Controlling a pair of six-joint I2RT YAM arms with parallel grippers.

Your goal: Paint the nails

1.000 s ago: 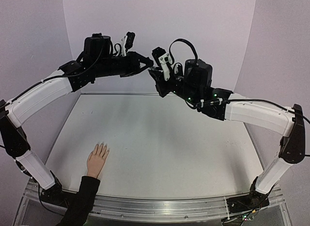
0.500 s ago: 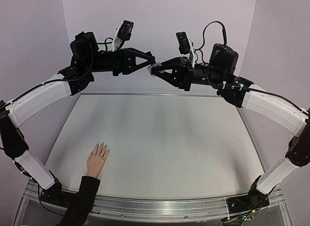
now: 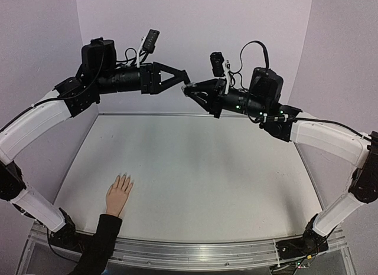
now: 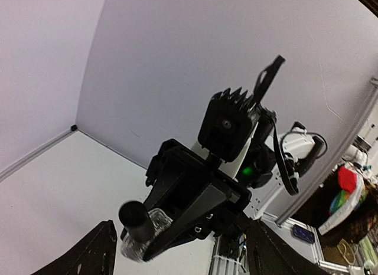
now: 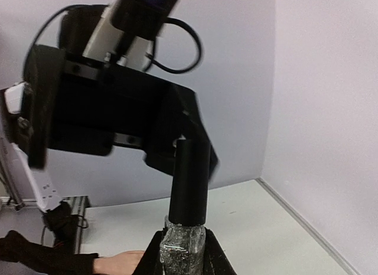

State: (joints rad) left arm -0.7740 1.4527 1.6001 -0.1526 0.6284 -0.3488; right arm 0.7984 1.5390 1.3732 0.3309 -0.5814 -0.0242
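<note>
Jaws of the right gripper [image 5: 183, 254] are clamped on the clear, glittery body of a small bottle [image 5: 183, 242], held upright in the right wrist view. Its black cap [image 5: 189, 180] stands free above the fingertips. Jaws of the left gripper [image 3: 182, 80] are spread wide and hold nothing. In the left wrist view its two fingers [image 4: 94, 254] sit at opposite sides of the frame, with the bottle ahead and between them. Contact between a left fingertip and the cap: cannot tell. Both arms are high and reach inward, forearms roughly level. The two grippers are tip to tip in mid-air above the far part of the worktop [image 3: 195, 169]. Left arm arches up from its base; right arm has its elbow out toward the right wall. Pale peach hand [image 3: 119, 195] lies flat on the worktop at near left, fingers spread and pointing away from the bases. Its black sleeve [image 3: 100, 239] runs off the near edge. The nails [image 3: 124, 179] at its fingertips are too small to make out, and well apart from both grippers and the bottle.
</note>
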